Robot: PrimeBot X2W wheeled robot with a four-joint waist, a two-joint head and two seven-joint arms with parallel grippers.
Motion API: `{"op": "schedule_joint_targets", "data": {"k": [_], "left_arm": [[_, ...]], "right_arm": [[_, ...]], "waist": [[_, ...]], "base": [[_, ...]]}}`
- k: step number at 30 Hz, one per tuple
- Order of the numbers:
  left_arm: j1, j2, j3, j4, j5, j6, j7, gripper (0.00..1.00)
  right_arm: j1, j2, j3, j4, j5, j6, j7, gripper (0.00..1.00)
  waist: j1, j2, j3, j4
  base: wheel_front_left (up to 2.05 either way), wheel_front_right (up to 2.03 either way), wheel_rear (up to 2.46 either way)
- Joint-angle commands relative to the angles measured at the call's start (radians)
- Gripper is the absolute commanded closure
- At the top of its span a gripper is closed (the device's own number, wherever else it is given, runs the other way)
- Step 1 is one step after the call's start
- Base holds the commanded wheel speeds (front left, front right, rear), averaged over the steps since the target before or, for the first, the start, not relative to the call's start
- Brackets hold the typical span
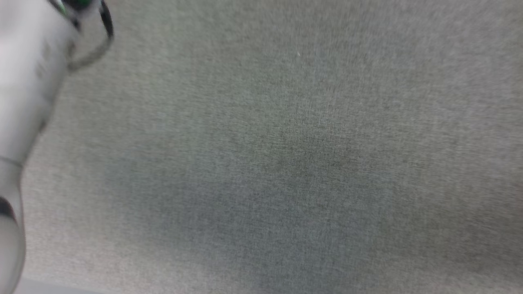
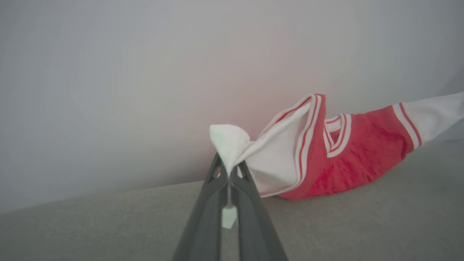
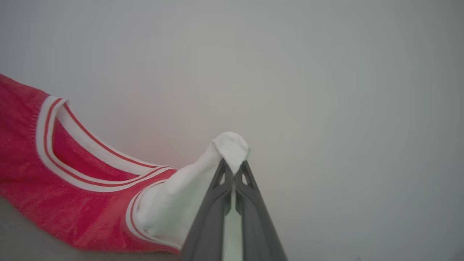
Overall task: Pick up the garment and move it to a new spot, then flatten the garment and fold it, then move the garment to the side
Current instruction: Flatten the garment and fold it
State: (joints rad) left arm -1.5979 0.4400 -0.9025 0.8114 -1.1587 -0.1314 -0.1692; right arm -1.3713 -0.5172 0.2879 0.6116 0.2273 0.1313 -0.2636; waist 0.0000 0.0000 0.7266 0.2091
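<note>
The garment [image 2: 340, 159], a red jersey with white panels and red-and-white striped trim, stretches to the right in the left wrist view and is held up above the grey fabric surface. My left gripper [image 2: 229, 170] is shut on a white corner of it. In the right wrist view the garment [image 3: 69, 188] runs off to the left, and my right gripper [image 3: 233, 170] is shut on another white corner. The pale left forearm [image 1: 24, 81] crosses the left edge of the head view. Any lettering on the garment is hidden.
A grey woven surface [image 1: 286, 163] spreads across the head view, blurred. A plain pale wall [image 2: 145, 72] stands behind the garment in both wrist views, meeting the grey surface [image 2: 108, 224] low in the left wrist view.
</note>
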Motion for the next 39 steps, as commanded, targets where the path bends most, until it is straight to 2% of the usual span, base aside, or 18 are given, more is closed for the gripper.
{"op": "schedule_joint_targets", "data": {"k": [1,4,7,12,16,22,28,35,39], "left_arm": [[0.08,0.018,-0.034,-0.024,-0.018,0.002,0.025,1.0],[0.184,0.054,-0.087,-0.068,-0.034,0.002,0.052,1.0],[0.255,0.084,-0.118,-0.098,-0.046,0.002,0.07,1.0],[0.435,0.157,-0.163,-0.179,-0.097,0.002,0.113,1.0],[0.57,0.215,-0.181,-0.269,-0.129,0.03,0.113,1.0],[0.766,0.317,-0.195,-0.432,-0.178,0.123,0.084,1.0],[0.931,0.399,-0.196,-0.584,-0.227,0.229,0.028,1.0],[1.091,0.467,-0.184,-0.728,-0.298,0.341,-0.032,1.0],[1.158,0.492,-0.172,-0.797,-0.314,0.38,-0.063,1.0]], "right_arm": [[0.103,-0.022,0.047,-0.008,0.093,-0.001,0.012,1.0],[0.245,-0.06,0.122,-0.052,0.2,-0.001,0.042,1.0],[0.329,-0.099,0.142,-0.097,0.257,-0.001,0.058,1.0],[0.544,-0.155,0.141,-0.205,0.375,-0.001,0.102,1.0],[0.714,-0.201,0.109,-0.28,0.422,-0.001,0.132,1.0],[0.979,-0.251,0.088,-0.391,0.445,-0.001,0.152,1.0],[1.218,-0.284,0.046,-0.442,0.45,-0.001,0.155,1.0],[1.43,-0.283,-0.027,-0.479,0.481,-0.001,0.172,1.0],[1.517,-0.266,-0.074,-0.507,0.503,-0.001,0.193,1.0]], "waist": [[0.0,0.0,-0.181,0.004],[0.0,0.0,-0.258,-0.003],[0.0,0.0,-0.306,-0.008],[0.0,0.0,-0.407,-0.022],[0.0,0.0,-0.479,-0.022],[0.0,0.0,-0.554,-0.031],[0.0,0.0,-0.594,-0.032],[0.0,0.0,-0.606,-0.039],[0.0,0.0,-0.602,-0.039]], "base": [[0.0,0.0,0.0],[0.0,0.0,0.0],[0.0,0.0,0.0],[0.0,0.0,0.0],[0.0,0.0,0.0],[0.0,0.0,0.0],[0.0,0.0,0.0],[0.0,0.0,0.0],[0.0,0.0,0.0]]}}
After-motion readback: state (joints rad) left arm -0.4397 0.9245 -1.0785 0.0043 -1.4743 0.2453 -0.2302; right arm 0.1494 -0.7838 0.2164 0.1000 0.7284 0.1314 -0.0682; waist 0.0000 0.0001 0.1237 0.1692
